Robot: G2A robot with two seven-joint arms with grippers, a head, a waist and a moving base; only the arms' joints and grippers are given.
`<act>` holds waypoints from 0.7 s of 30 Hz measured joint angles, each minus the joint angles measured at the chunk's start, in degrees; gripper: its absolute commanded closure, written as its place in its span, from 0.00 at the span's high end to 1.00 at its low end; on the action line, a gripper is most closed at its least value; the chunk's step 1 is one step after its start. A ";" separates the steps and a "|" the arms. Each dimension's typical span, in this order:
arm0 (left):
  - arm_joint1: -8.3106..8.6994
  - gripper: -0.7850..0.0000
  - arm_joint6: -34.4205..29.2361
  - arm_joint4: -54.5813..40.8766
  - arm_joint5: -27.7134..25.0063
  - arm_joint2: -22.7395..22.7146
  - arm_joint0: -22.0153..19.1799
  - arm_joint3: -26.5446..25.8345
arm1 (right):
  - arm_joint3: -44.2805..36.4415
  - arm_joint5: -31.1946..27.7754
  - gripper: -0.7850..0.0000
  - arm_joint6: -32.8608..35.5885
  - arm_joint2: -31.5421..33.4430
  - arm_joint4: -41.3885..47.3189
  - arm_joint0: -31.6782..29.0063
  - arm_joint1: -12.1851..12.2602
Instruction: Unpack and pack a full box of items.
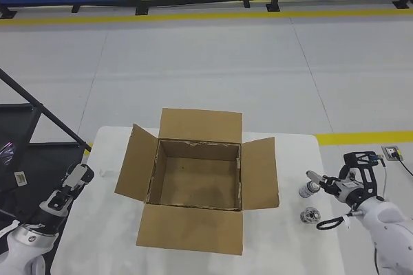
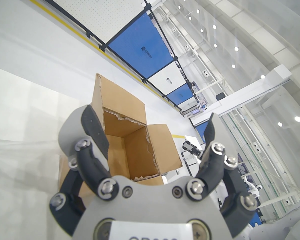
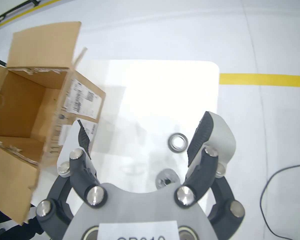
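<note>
Box — mid-tabletop, flaps spread, inside bare; unpacking looks done.
Can, small metal part — near the right edge, likely awaiting repacking.
Right gripper — released, empty, poised over them.
Left gripper — released, empty, left edge.

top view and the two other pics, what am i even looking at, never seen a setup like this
This is a two-armed robot working at a white table. The top view looks down from a camera above its arms. The other two pictures come from a camera on each wrist, so the grey and black claws in them are its left gripper and right gripper. Both are open and hold nothing. A cardboard box stands mid-table with its flaps folded out; the inside looks empty. Near the right gripper, a can and a small metal part stand on the table.
</note>
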 measured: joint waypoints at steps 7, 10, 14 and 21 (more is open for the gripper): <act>0.00 1.00 0.00 0.00 0.00 0.00 0.00 0.00 | 6.31 -4.83 1.00 1.64 -0.16 -4.64 -4.60 0.66; 0.00 1.00 0.00 0.00 0.00 0.00 0.00 0.00 | 11.52 -4.82 1.00 0.39 -2.03 -3.87 -4.19 0.68; 0.00 1.00 0.00 0.00 0.00 0.00 0.00 0.00 | 15.95 -4.36 1.00 -1.73 -5.04 -7.62 -3.95 0.66; 0.00 1.00 0.00 0.00 0.00 0.00 0.00 0.00 | 18.03 -5.16 0.93 -2.81 -6.69 -7.47 -3.61 0.83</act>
